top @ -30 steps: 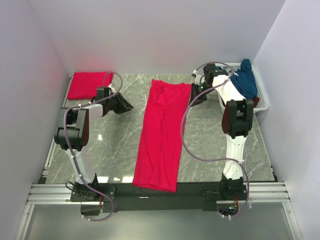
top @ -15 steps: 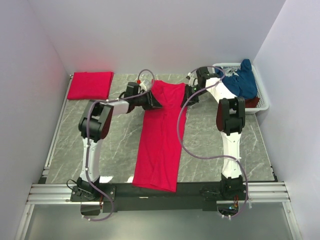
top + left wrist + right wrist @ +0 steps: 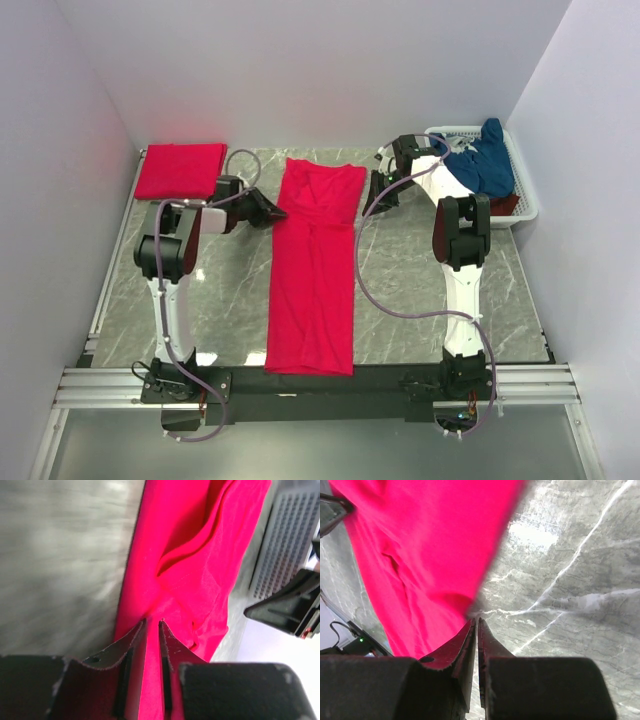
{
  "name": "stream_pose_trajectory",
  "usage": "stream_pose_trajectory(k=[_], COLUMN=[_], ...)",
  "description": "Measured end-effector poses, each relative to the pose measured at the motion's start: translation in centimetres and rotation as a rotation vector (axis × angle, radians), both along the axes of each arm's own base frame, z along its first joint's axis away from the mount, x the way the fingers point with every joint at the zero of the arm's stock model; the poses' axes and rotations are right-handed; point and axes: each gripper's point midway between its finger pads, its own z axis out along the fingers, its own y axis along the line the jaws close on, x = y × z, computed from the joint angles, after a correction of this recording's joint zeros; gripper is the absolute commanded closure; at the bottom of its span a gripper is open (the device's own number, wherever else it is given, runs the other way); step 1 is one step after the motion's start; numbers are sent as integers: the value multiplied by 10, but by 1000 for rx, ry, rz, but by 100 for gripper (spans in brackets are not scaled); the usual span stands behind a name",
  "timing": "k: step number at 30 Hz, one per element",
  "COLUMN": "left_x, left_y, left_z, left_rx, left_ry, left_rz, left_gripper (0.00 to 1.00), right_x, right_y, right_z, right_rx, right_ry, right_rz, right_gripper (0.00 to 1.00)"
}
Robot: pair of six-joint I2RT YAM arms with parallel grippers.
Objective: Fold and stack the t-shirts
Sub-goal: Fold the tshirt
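A bright red t-shirt (image 3: 312, 280), folded into a long strip, lies down the middle of the table. My left gripper (image 3: 276, 212) is at its left edge near the far end. In the left wrist view the gripper (image 3: 153, 621) is shut on the red cloth (image 3: 200, 565). My right gripper (image 3: 374, 190) is at the strip's far right edge. In the right wrist view it (image 3: 476, 620) is shut, with the cloth's (image 3: 420, 545) blurred edge reaching the tips; I cannot tell if cloth is pinched. A folded red t-shirt (image 3: 180, 170) lies at the back left.
A white basket (image 3: 528, 200) at the back right holds a navy t-shirt (image 3: 488, 160) and a darker red one (image 3: 512, 205). The basket's wall (image 3: 285, 540) and the right gripper (image 3: 290, 610) show in the left wrist view. White walls enclose the grey marble table (image 3: 430, 280).
The left arm reached in from the left to the shirt's far left edge. It drew back left with the cloth, shifting and widening the strip's far end. The right gripper moved slightly left.
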Motion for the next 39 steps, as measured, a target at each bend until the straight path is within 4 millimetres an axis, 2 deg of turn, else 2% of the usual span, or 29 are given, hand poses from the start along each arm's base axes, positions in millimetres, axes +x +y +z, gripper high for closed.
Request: stream_pose_trajectory(k=[4, 8, 12, 17, 20, 22, 26, 29, 35, 39], left_x=[-6, -15, -16, 3, 16, 18, 7, -6, -33, -42], left_y=[20, 20, 17, 9, -2, -11, -32, -49, -90, -115], left_z=[3, 10, 35, 68, 79, 77, 62, 55, 61, 59], left_rx=[19, 27, 33, 20, 7, 3, -21, -50, -128, -172], left_ry=[2, -9, -86, -194, -241, -245, -195, -150, -124, -118], left_rz=[57, 51, 32, -2, -28, -44, -83, -113, -188, -223], left_gripper=[75, 71, 69, 70, 71, 71, 72, 71, 70, 68], right_x=[2, 6, 12, 20, 25, 28, 37, 32, 6, 8], right_y=[2, 8, 15, 31, 43, 53, 75, 83, 84, 79], right_z=[2, 5, 11, 23, 29, 34, 43, 37, 8, 14], right_rx=[10, 34, 67, 132, 172, 205, 294, 338, 373, 392], right_ry=[1, -16, -39, -79, -97, -99, -82, -33, 111, 112], right_rz=[-9, -10, -12, -4, -1, -5, -21, -38, -88, -101], right_gripper=[87, 87, 87, 87, 87, 88, 90, 90, 93, 93])
